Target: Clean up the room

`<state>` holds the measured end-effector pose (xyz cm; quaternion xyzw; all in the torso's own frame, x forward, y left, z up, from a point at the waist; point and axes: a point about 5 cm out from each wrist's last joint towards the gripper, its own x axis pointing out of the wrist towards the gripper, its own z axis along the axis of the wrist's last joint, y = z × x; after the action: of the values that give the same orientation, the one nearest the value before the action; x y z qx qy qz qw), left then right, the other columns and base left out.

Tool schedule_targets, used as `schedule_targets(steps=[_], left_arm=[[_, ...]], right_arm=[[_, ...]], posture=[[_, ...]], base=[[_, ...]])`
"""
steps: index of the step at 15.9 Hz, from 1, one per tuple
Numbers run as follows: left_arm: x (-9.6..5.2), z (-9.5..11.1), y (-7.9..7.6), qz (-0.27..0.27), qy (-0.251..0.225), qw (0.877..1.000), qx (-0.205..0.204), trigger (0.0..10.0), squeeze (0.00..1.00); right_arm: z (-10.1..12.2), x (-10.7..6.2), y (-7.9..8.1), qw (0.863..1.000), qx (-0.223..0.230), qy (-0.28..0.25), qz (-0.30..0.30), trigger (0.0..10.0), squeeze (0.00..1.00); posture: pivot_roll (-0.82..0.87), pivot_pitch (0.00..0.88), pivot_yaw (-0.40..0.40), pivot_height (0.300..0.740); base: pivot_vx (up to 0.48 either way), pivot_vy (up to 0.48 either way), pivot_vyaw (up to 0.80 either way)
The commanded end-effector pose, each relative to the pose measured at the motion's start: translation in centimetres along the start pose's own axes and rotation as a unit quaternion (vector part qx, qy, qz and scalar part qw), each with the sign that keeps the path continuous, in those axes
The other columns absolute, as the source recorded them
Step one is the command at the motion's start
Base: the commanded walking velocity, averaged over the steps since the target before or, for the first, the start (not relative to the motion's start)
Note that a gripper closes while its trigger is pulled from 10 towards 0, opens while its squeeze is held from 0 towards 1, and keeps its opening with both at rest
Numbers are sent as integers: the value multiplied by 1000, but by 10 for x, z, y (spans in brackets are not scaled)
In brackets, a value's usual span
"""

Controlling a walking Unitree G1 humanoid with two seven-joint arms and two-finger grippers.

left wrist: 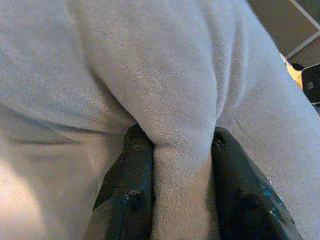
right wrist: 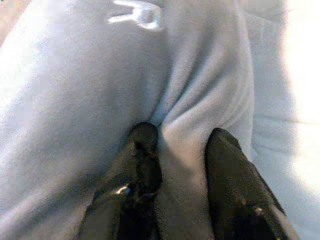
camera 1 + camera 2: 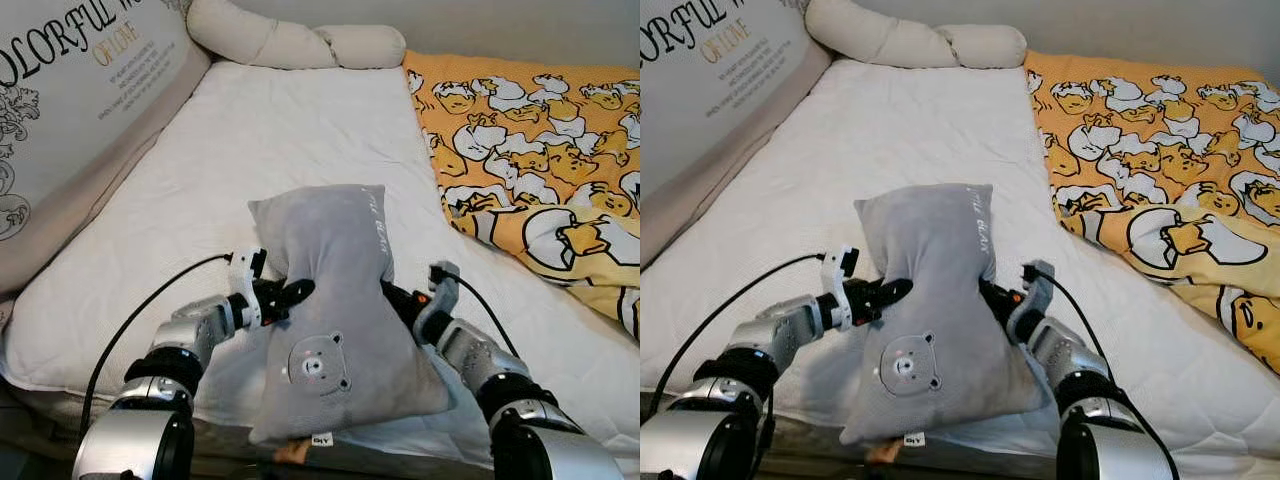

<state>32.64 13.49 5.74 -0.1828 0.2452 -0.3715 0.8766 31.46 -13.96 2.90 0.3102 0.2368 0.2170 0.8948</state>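
A grey pillow [image 3: 335, 290] with a small bear patch and pale lettering is held up over the near edge of the white mattress [image 3: 260, 130]. My left gripper [image 3: 292, 293] pinches its left side, my right gripper [image 3: 395, 296] its right side. In the left wrist view both black fingers [image 1: 127, 192] squeeze a fold of the grey pillow [image 1: 165, 95]. The right wrist view shows the same: my fingers [image 2: 227, 180] are shut on a ridge of the grey pillow [image 2: 100, 90].
A large printed cushion [image 3: 70, 110] leans along the left side of the bed. A cream bolster [image 3: 300, 42] lies at the head. An orange duck-print blanket [image 3: 540, 170] covers the right part. The middle of the mattress is bare.
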Motion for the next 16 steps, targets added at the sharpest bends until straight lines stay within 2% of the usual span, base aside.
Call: schedule_targets(steps=[1,7,8,9,10,12,15,16], left_arm=[[10,10,-10,-14,-1,1000,19,0,0],[15,41,-21,-25,-45,998,40,0,0],[13,53,-23,-9,-63,995,72,0,0],[12,56,-23,0,-67,994,86,0,0],[9,59,-24,10,-70,991,114,0,0],[6,61,-27,19,-80,986,144,0,0],[1,71,-37,24,-126,980,155,0,0],[1,71,-37,24,-126,980,155,0,0]], right_arm=[[8,11,16,1000,-23,1,22,0,0],[31,23,35,997,-49,-37,38,0,0],[41,24,43,995,-63,-62,54,0,0],[43,24,44,993,-71,-69,59,0,0],[46,23,46,992,-76,-83,56,0,0],[49,19,44,990,-76,-106,48,0,0],[49,12,39,987,-91,-128,22,0,0],[49,12,39,987,-91,-128,22,0,0]], posture=[[-45,0,6,740],[-16,0,5,740],[-21,0,16,740],[-21,0,16,740],[-18,0,10,740],[-9,0,-3,740],[-2,0,-6,740],[-2,0,-6,740]], base=[[0,0,0],[0,0,0],[0,0,0],[0,0,0],[0,0,0],[0,0,0],[0,0,0],[0,0,0]])
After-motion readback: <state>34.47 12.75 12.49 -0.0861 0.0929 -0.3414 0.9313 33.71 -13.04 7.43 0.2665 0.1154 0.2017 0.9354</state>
